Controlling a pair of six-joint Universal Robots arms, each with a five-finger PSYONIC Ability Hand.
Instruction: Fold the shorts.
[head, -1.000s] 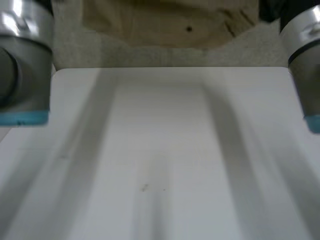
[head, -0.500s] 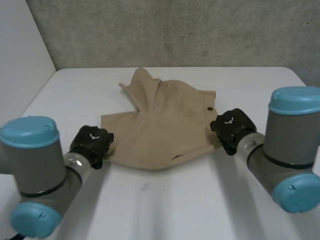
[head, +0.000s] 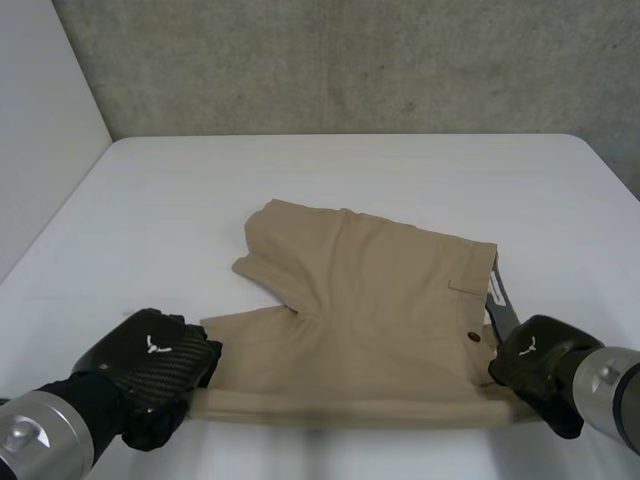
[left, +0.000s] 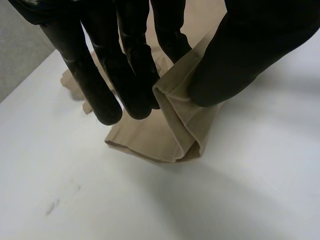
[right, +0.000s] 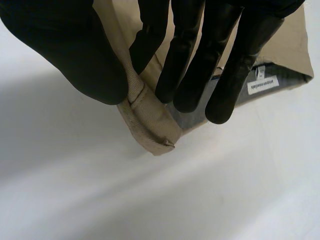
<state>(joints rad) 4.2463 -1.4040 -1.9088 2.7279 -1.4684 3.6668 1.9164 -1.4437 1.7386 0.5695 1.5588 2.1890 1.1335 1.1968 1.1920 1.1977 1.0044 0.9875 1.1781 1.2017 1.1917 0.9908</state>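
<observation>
Left hand (head: 150, 365) pinches a hem corner of the tan cloth shorts (head: 380, 300), right hand (head: 530, 365) the waistband corner. Both pinches look shallow; a slip would skew the fold.

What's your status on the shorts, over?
Left robot hand pinches shorts at leg hem. Right robot hand pinches waistband corner. Shorts spread on table.

Soft, even light leaves the white table (head: 330, 165) bright and matte. The shorts (head: 380, 300) cast a thin, faint shadow along their near edge.
</observation>
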